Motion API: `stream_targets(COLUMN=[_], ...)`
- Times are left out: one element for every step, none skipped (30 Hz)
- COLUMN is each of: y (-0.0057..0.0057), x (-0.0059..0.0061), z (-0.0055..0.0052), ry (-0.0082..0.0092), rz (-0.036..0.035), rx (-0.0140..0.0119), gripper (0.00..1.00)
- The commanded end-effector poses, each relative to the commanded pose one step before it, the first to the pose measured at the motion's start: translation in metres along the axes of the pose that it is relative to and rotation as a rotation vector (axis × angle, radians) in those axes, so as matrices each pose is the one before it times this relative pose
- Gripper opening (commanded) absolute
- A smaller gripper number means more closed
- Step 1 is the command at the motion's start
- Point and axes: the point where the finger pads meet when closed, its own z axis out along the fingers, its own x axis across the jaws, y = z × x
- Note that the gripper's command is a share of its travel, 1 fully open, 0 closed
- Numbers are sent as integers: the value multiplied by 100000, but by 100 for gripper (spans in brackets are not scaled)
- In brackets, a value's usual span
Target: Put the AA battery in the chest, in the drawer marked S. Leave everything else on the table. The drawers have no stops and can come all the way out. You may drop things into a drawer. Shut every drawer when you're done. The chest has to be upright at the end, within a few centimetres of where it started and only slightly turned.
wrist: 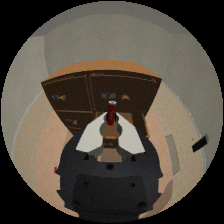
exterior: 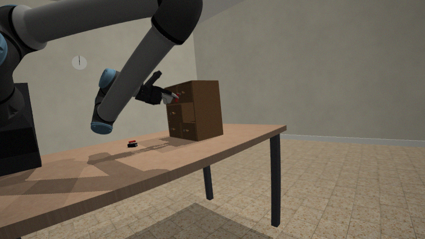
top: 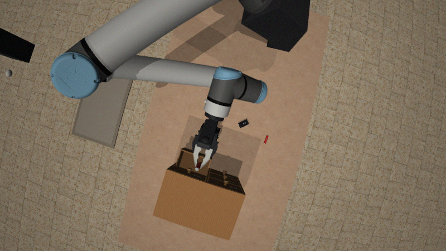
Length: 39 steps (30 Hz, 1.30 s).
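The wooden chest [top: 199, 204] [exterior: 207, 110] [wrist: 102, 66] stands upright on the table. Its middle-row drawer [top: 184, 160] [exterior: 187, 112] on the right in the exterior view is pulled out; the other drawers look shut. I cannot read the labels. My gripper [top: 198, 165] [exterior: 176, 97] [wrist: 111, 113] is shut on a red battery [top: 198, 164] [exterior: 177, 98] [wrist: 112, 111] with a pale end, pointing toward the chest. The gripper and battery are above the open drawer, close in front of the upper drawer face. Whether they touch the chest cannot be told.
A small black block-like object [top: 243, 122] [exterior: 132, 145] lies on the table [top: 280, 109] [exterior: 237, 133] in front of the chest. A thin red stick-like object [top: 266, 139] [exterior: 132, 141] [wrist: 55, 170] lies near it. Knobs stick out from the chest's drawer fronts.
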Motion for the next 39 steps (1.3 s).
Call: stream_targets(y=[-61,0,0,0,0,0,0,0,0,0,0,0,0,0,0,0,0,0,0,0,0,0,0,0,0,0,0,0,0,0,0,0,0,0,0,0,0,0,0], x=[-6,0,0,0,0,0,0,0,0,0,0,0,0,0,0,0,0,0,0,0,0,0,0,0,0,0,0,0,0,0,0,0,0,0,0,0,0,0,0], z=[-25,0,0,0,0,0,0,0,0,0,0,0,0,0,0,0,0,0,0,0,0,0,0,0,0,0,0,0,0,0,0,0,0,0,0,0,0,0,0], ry=[-16,0,0,0,0,0,0,0,0,0,0,0,0,0,0,0,0,0,0,0,0,0,0,0,0,0,0,0,0,0,0,0,0,0,0,0,0,0,0], rz=[2,0,0,0,0,0,0,0,0,0,0,0,0,0,0,0,0,0,0,0,0,0,0,0,0,0,0,0,0,0,0,0,0,0,0,0,0,0,0], rx=[80,0,0,0,0,0,0,0,0,0,0,0,0,0,0,0,0,0,0,0,0,0,0,0,0,0,0,0,0,0,0,0,0,0,0,0,0,0,0], gripper=[5,5,5,5,5,5,5,5,5,5,5,5,5,5,5,5,5,5,5,5,5,7,7,7,10,10,10,12,12,12,14,14,14,17,17,17,17,17,100])
